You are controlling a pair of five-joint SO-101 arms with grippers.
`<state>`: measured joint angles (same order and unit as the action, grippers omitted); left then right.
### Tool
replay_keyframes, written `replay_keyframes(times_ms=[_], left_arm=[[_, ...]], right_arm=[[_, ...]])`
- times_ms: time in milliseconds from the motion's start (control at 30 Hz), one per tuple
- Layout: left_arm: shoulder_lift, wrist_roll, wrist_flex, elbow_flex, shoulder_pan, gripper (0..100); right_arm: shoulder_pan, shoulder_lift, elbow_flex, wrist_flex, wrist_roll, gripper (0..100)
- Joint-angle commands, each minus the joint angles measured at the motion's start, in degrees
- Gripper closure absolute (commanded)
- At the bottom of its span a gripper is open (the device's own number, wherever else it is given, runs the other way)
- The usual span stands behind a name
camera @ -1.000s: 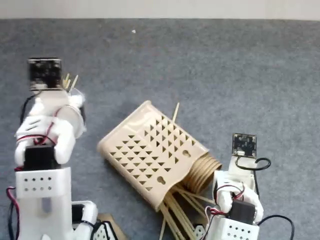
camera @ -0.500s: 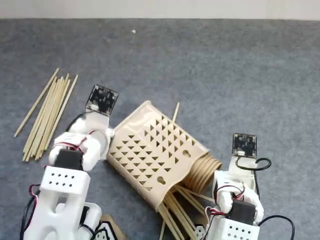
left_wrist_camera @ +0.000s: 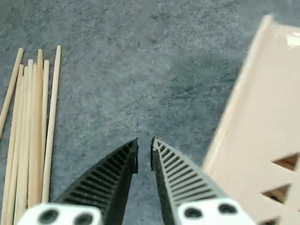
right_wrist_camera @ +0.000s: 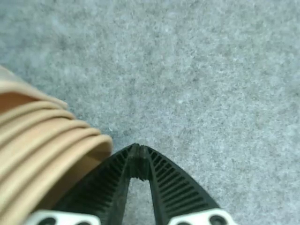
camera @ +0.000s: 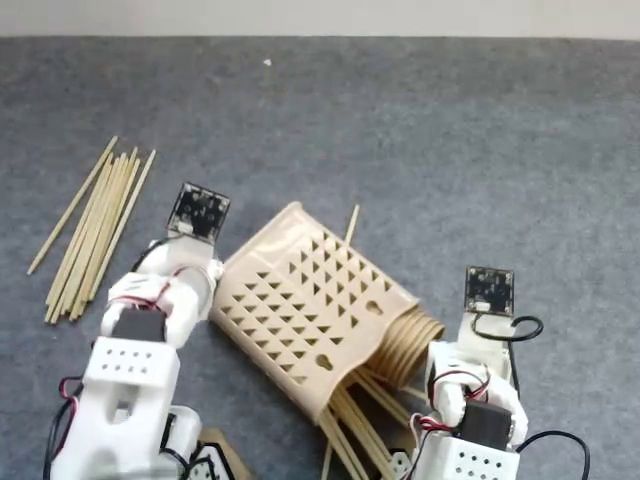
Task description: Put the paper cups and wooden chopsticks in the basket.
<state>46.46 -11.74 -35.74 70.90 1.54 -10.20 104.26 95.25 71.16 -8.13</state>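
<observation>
Basket (camera: 300, 310) on its side lets cups (camera: 410, 345) and chopsticks (camera: 347, 432) poke out; left jaws barely apart, right jaws together, both empty.

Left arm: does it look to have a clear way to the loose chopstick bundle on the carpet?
Probably yes. The loose chopsticks lie on bare carpet just beside the left claw, with nothing between them. The basket sits on the claw's other side, so it should not block the approach.
</observation>
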Motion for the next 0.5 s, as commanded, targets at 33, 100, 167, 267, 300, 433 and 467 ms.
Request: replay_keyframes(times_ms=[33,100,167,267,300,433,467], left_arm=[[-6.81,-0.88,-1.05,-7.43,3.74,88],[-6.20,-0.88,-7.21,-12.53,4.26,84],[-4.18,-0.88,-14.42,-18.77,4.35,83],[-0.13,-0.88,-23.56,-28.18,4.09,83],[0.84,-0.88,-26.29,-31.16,4.00,83],[1.71,-0.97,-35.08,-36.70,0.84,83],[1.19,-0.97,-35.52,-36.09,-0.22,83]], right_arm=[[-0.40,0.66,7.78,0.22,0.53,99.3],[-0.40,0.66,7.78,0.22,0.53,99.3],[-0.40,0.66,7.78,0.22,0.53,99.3],[-0.40,0.66,7.78,0.22,0.53,99.3],[-0.40,0.66,7.78,0.22,0.53,99.3],[-0.40,0.66,7.78,0.22,0.53,99.3],[-0.40,0.66,7.78,0.22,0.53,99.3]])
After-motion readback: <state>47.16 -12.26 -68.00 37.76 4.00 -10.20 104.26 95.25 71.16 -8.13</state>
